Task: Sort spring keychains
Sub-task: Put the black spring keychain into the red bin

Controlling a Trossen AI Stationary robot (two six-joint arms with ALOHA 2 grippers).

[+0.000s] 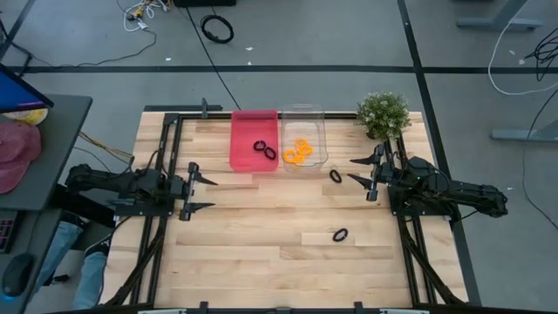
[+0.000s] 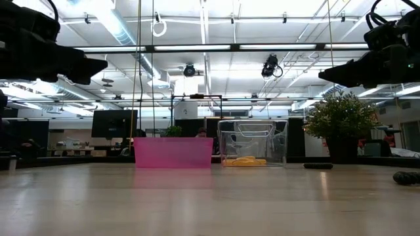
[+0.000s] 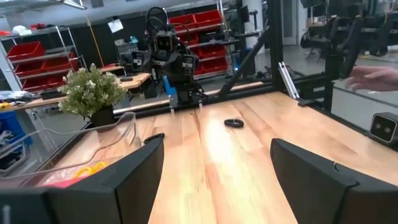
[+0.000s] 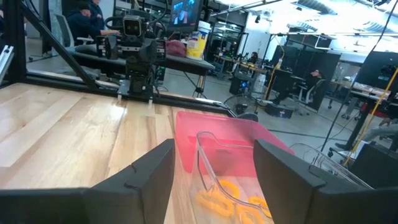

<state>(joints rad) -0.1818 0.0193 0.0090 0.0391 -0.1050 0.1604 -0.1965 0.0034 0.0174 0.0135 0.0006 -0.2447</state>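
Observation:
Two black spring keychains [image 1: 264, 149] lie in the pink bin [image 1: 254, 139]. Several orange ones [image 1: 298, 152] lie in the clear bin [image 1: 303, 138] beside it. One black keychain [image 1: 336, 176] lies on the wood just in front of my right gripper [image 1: 359, 171], and another [image 1: 340, 235] lies nearer the front edge. My right gripper is open and level, pointing toward the table's left. At the table's left, my left gripper [image 1: 202, 194] is also open and level, pointing right. Its wrist view shows a black keychain [image 3: 234, 122] far ahead of its fingers [image 3: 130, 180].
A potted plant [image 1: 384, 113] stands at the far right corner, next to the clear bin. The two bins sit side by side at the far edge. Bare wood lies between the two grippers. The black metal frame [image 1: 166, 157] runs along the table's sides.

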